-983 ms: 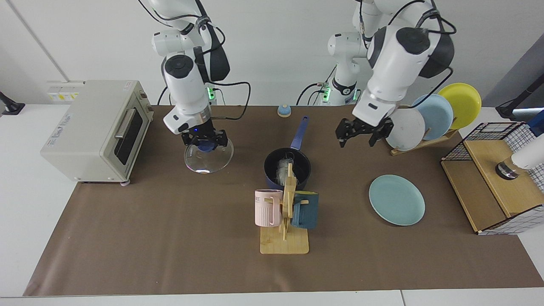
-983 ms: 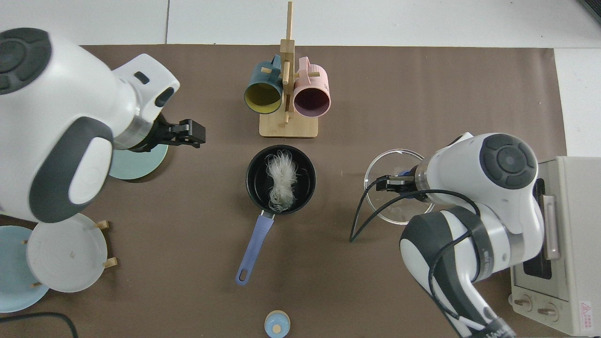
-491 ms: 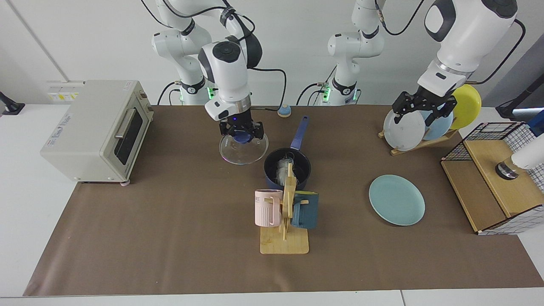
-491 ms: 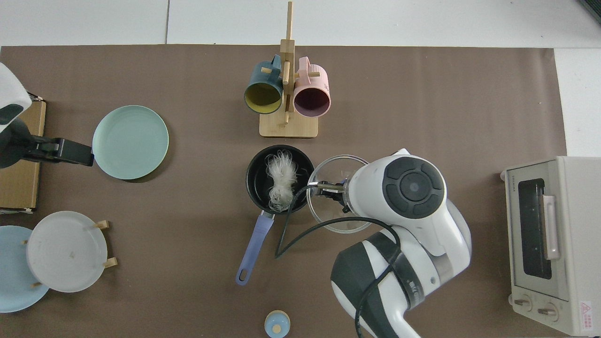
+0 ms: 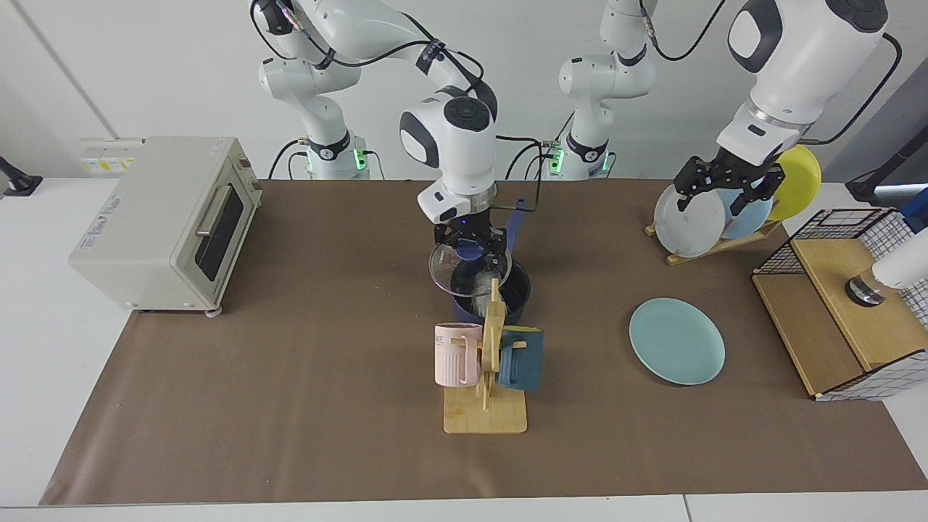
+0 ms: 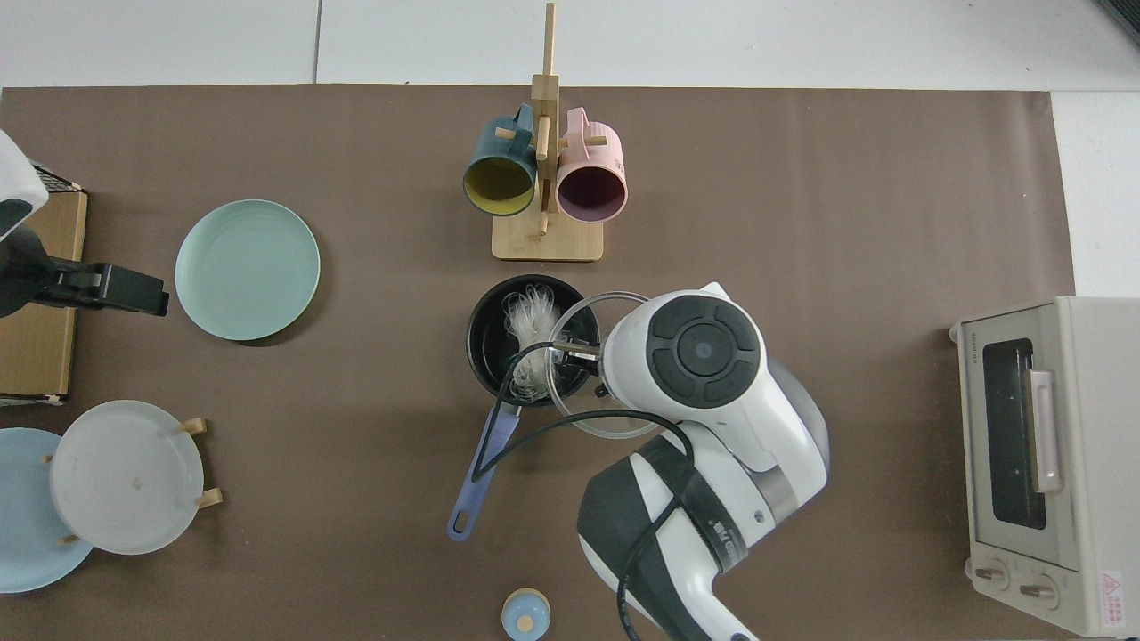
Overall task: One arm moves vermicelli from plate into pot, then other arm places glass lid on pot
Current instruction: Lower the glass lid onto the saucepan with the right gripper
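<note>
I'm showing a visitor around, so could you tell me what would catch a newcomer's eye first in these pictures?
Mid-table, the right gripper holds the glass lid by its knob, partly over the pot, where the vermicelli already lies. The left gripper waits open by the plate rack, beyond the bare plate.

Plates (image 6: 248, 270): four; mugs (image 6: 499, 182): two; pot (image 6: 490, 347): one; lid (image 5: 444, 266): one; toaster oven (image 5: 163, 221): one

White vermicelli (image 6: 532, 343) tangled inside navy pot (image 6: 488, 352), clear glass lid (image 5: 467, 267) raised partly over pot, teal plate (image 5: 676, 341) bare
</note>
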